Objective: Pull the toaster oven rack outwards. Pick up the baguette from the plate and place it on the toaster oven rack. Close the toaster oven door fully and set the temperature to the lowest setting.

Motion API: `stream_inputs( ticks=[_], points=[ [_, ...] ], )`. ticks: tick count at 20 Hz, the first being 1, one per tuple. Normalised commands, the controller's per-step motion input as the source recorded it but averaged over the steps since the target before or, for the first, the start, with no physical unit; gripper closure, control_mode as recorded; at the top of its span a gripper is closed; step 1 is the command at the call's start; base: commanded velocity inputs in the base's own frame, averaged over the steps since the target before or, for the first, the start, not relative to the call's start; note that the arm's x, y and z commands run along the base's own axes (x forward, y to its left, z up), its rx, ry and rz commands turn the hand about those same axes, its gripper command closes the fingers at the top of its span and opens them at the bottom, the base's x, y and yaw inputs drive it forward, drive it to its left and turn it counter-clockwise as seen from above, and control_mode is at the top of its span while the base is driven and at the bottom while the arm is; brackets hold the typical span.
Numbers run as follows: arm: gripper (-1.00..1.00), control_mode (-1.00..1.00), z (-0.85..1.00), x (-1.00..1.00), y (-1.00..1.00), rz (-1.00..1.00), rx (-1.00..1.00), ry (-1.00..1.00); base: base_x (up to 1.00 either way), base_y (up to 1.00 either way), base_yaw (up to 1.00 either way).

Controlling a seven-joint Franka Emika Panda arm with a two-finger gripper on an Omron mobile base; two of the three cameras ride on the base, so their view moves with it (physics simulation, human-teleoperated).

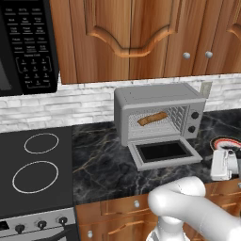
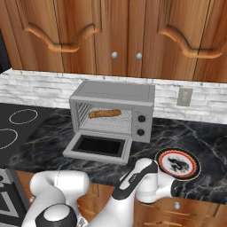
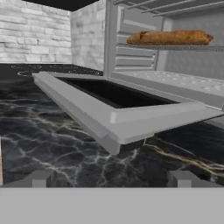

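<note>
Here the gripper point(image 3: 112, 178) hangs with jaws wide apart, empty, low over the dark worktop point(image 3: 52, 144) before the dropped toaster oven door point(image 3: 131, 118). Beyond, the baguette point(image 3: 170, 37) lies lengthwise across the toaster oven rack point(image 3: 192, 48), parallel to the opening.

The toaster oven point(image 1: 160, 110) stood on the desk point(image 1: 103, 160) against the brick wall point(image 1: 56, 110), under the wall cabinets point(image 1: 141, 37). Its door point(image 1: 164, 153) lay dropped open, flat in front of the cavity and just above the desk. Inside, the baguette point(image 1: 152, 118) lay on the rack point(image 2: 104, 119), lengthwise across it. The two knobs point(image 1: 193, 122) sat one above the other on the oven's right front. The stovetop point(image 1: 35, 169) lay to the left of the oven, with the microwave point(image 1: 26, 44) above it. The plate point(image 2: 178, 163) sat on the desk to the right of the oven, nearer the front edge. The gripper point(image 3: 112, 177) was low before the open door's front edge, not touching it.
</note>
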Motion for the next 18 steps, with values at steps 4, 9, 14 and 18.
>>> stream_inputs(
  ticks=[4,9,14,18],
  points=[
    [-1.0,-1.0,-0.13,0.09,0.0,0.0,0.0,0.0,0.0,0.0,0.0],
    [-1.0,-1.0,-0.07,0.19,0.04,0.0,0.0,0.0,0.0,0.0,0.0],
    [-1.0,-1.0,0.0,0.13,0.04,0.01,0.0,0.04,0.0,0.0,0.0],
    [-1.0,-1.0,-0.13,0.02,0.0,0.0,0.03,0.06,0.0,0.0,0.0]
  ],
)
